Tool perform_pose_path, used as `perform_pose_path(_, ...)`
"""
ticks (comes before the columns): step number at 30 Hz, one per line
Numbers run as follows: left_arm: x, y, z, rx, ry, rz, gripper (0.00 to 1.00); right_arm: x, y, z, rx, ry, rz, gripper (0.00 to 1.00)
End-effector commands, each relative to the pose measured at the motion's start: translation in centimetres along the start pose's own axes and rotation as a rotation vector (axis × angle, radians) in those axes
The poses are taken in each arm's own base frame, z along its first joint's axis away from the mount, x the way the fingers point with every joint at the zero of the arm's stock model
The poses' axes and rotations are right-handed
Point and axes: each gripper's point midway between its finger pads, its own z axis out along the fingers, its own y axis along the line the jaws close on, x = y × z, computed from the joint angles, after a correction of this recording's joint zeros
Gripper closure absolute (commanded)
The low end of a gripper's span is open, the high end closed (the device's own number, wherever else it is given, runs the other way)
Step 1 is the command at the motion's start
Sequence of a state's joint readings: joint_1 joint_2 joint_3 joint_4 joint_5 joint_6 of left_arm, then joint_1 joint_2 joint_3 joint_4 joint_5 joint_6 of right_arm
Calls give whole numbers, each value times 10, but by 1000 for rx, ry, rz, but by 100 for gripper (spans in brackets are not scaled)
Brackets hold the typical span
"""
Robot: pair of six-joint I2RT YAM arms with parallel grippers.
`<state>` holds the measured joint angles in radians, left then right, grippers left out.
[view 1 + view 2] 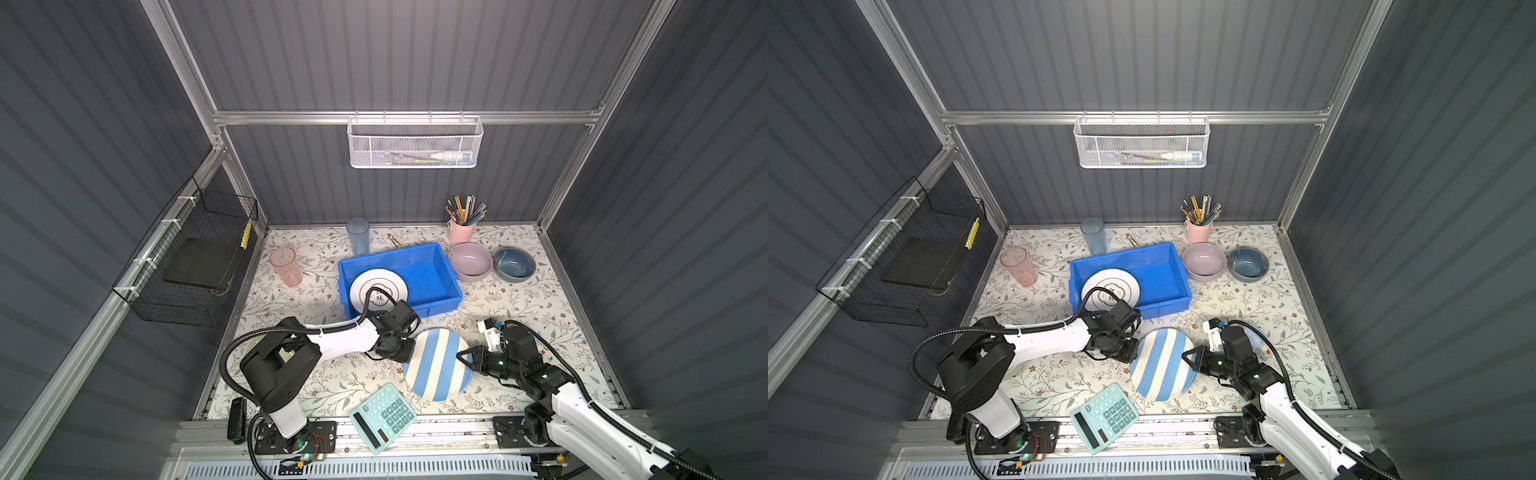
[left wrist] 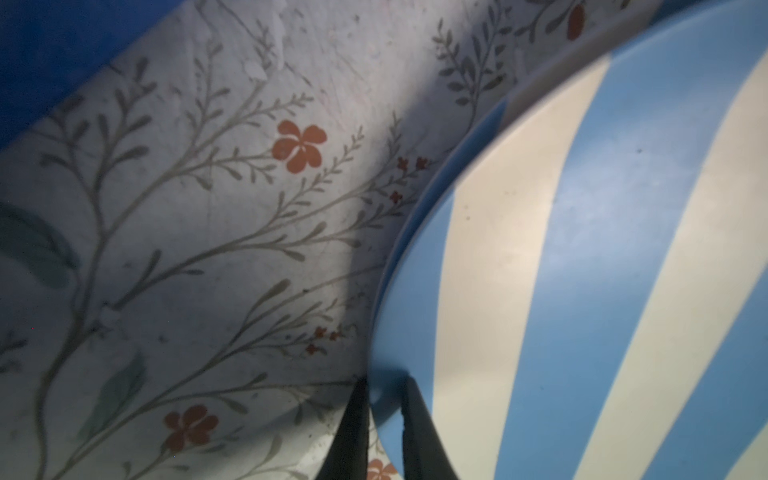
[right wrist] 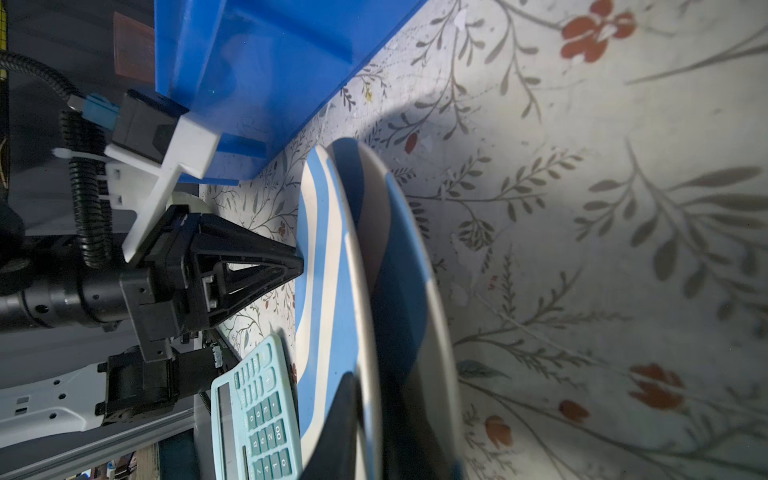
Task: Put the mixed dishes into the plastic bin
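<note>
The floral tabletop (image 1: 519, 316) carries the plastic bin (image 1: 424, 274) near its middle. At the bin's 6 o'clock, outside it, is the blue-white striped plate (image 1: 436, 365), its underside showing in the right wrist view. A white plate (image 1: 361, 286) lies inside the bin toward 8 o'clock. The left gripper (image 2: 384, 399) is slightly open at the striped plate's 9 o'clock rim. The right gripper (image 3: 370, 415) is clamped on its 3 o'clock rim.

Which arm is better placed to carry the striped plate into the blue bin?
Probably right. Only the right gripper clamps the striped plate, and the blue bin has its bare half on the right arm's side; the white plate fills the other.
</note>
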<state>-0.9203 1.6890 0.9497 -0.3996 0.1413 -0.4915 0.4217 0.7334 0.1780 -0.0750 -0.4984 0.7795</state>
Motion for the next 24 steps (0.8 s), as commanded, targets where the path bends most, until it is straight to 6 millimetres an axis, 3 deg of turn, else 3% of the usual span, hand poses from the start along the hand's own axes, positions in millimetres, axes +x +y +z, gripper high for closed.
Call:
perform_pose_path(1,-9,-12,-13,18,-23,1,83,4,-3,-3,27,24,-25,95)
perform_pose_path(14,-31,-17,-62,-39,-93,-9,72,-4,-2,-13,48,13,-38,99)
perform_pose_path(18,-33,-8,-75,-109,-103,-25,66,-6,4,-15,31,15,-44,100)
perform_pose_path(21,-35,1,-86,-162,-113,-37,54,-8,12,-17,2,14,-59,100)
perform_pose_path(24,-38,12,-98,-189,-128,-65,51,-10,16,-19,1,18,-71,100)
